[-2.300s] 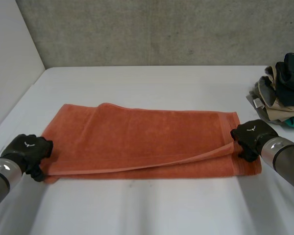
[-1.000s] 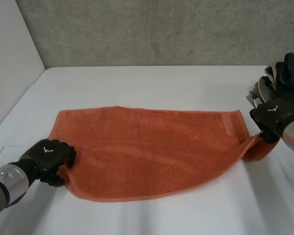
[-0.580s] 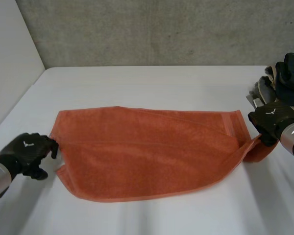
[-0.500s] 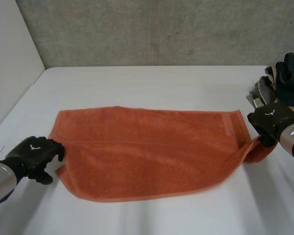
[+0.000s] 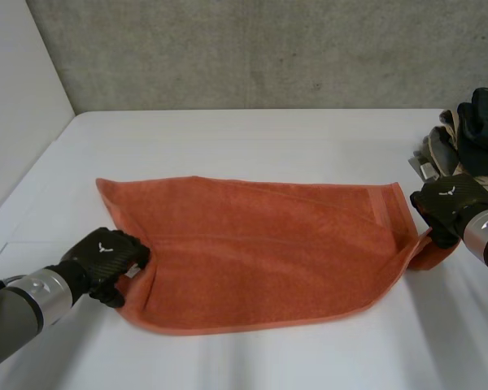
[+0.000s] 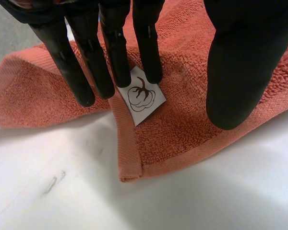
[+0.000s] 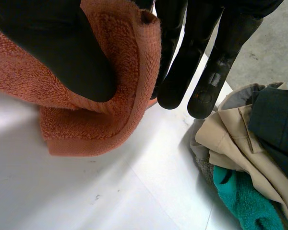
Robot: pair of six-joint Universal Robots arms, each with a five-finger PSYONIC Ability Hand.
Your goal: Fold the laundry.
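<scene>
— On the white table (image 5: 252,138) we see the orange towel (image 5: 260,244) lying across the middle, with a clothes pile (image 5: 472,138) waiting at the far right.
— Why do we have a hand at both ends?
— To stretch it for the next fold, we judge. Our right hand (image 5: 443,203) pinches the right end between thumb and fingers. Our left hand (image 5: 106,256) rests straight fingertips (image 6: 149,57) on the near-left corner, thumb apart, beside the label (image 6: 143,95).
</scene>
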